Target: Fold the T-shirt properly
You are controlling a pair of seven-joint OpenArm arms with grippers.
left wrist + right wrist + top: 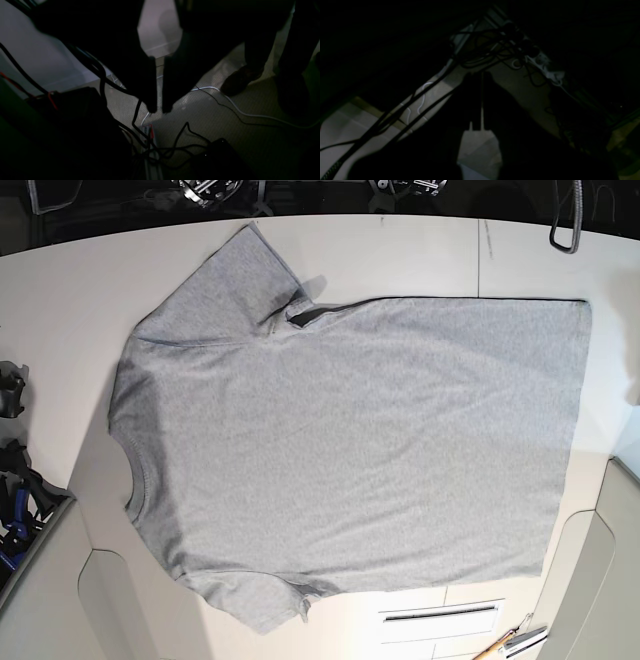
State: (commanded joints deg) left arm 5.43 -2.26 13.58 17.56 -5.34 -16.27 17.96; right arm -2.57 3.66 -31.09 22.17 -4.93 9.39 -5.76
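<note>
Left gripper (160, 110): its two dark fingers are being held a little apart, with nothing between them, above a floor (215, 117) with cables (175, 147).
Right gripper (482, 100): it is being shown almost black, with only a thin slit of light between the fingers, so the jaws are slightly open.
T-shirt (350, 450): it is being shown spread flat on the white table (60, 300), plain grey side up, neck toward the left edge of the base view.
Shoes (240, 78): they are being seen on the floor, near the left gripper.
</note>
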